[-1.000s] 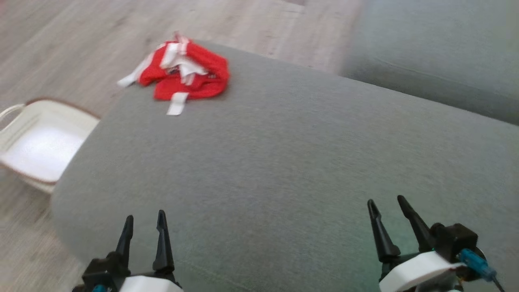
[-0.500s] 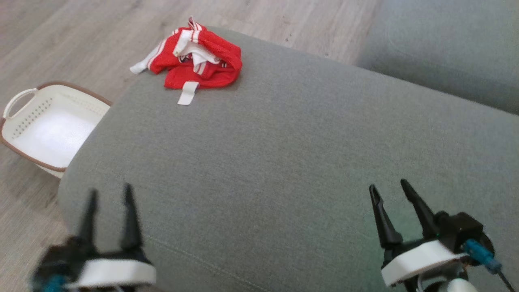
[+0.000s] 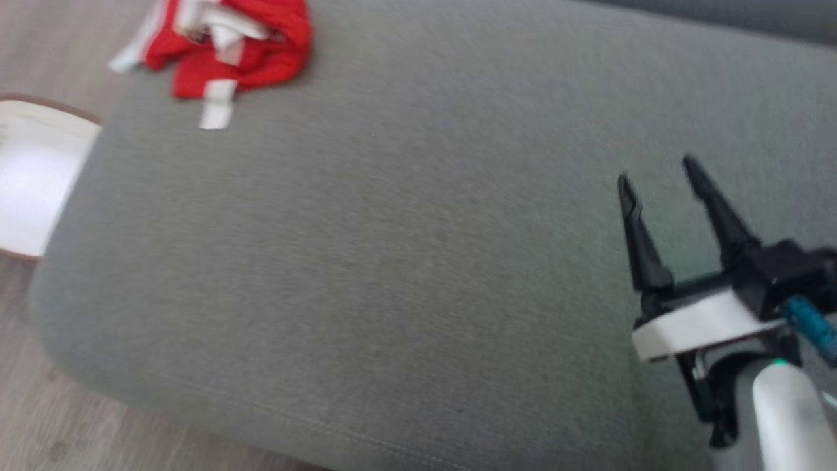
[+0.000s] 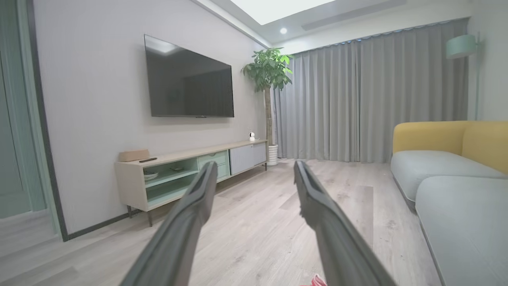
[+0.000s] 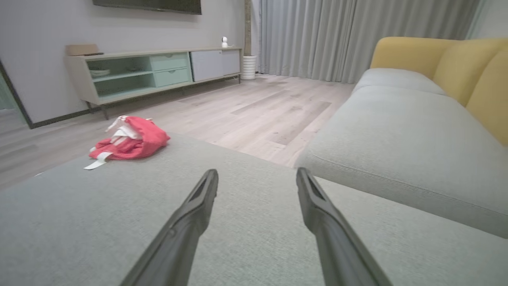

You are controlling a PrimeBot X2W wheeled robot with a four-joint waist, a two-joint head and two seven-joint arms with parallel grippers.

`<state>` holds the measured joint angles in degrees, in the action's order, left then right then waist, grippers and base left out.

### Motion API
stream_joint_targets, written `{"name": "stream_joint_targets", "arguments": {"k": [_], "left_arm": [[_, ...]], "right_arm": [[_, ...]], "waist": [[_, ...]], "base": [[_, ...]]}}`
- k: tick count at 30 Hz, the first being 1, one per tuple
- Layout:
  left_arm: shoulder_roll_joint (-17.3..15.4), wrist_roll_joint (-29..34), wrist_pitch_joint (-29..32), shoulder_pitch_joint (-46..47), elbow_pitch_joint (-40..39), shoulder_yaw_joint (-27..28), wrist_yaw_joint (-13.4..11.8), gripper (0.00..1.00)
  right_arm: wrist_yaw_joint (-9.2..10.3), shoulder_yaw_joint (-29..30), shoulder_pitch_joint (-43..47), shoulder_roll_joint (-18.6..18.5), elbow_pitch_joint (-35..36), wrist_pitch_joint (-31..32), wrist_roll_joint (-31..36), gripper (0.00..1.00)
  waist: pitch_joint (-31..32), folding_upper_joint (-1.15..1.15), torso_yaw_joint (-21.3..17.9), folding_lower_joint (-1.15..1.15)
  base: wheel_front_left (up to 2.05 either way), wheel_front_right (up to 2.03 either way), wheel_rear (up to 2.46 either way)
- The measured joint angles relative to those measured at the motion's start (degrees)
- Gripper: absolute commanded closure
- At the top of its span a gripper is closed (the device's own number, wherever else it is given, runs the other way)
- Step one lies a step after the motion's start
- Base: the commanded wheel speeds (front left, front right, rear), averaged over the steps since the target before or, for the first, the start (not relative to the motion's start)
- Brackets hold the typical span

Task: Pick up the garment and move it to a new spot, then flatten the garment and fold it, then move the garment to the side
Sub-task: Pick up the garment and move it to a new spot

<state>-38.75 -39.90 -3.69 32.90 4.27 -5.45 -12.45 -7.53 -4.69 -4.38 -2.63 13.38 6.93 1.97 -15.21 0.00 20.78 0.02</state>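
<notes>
red garment bunched at the far left corner of the cushion, both pincers spread and empty

the red-and-white garment (image 3: 222, 46) lies crumpled on the grey cushion (image 3: 392, 261), at its far left corner in the head view, with one white strap trailing toward the near side. the right pincer (image 3: 657, 173) is over the cushion's right part, well apart from the garment, fingers spread wide with nothing between them. in its own wrist view the garment sits far ahead, left of the fingers. the left pincer (image 4: 254, 163) is also spread and empty, pointing out across the wooden floor (image 4: 246, 238). a white basket (image 3: 33, 176) stands on the floor just beside the cushion's left edge.
</notes>
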Motion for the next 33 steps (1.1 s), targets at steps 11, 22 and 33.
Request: {"name": "stream_joint_targets", "arguments": {"k": [11,22,33], "left_arm": [[-0.97,-1.16,3.07,15.8,21.27,-2.47,5.09,0.0],[2.19,1.25,10.69,22.18,35.96,-9.92,9.01,0.0],[1.54,4.09,7.02,28.89,43.73,-10.55,7.93,0.43]], "right_arm": [[0.0,1.16,-2.62,-0.1,7.84,3.26,3.34,0.0],[0.0,2.59,-3.99,-0.14,11.14,3.66,3.82,0.0],[0.0,3.47,-4.77,-0.14,12.18,2.81,3.79,0.0]], "waist": [[-11.36,0.0,-7.42,0.01],[-22.64,0.0,-11.89,0.0],[-26.69,0.0,-14.44,-0.01]], "base": [[0.0,0.0,0.0],[0.0,0.0,0.0],[0.0,0.0,0.0]]}}
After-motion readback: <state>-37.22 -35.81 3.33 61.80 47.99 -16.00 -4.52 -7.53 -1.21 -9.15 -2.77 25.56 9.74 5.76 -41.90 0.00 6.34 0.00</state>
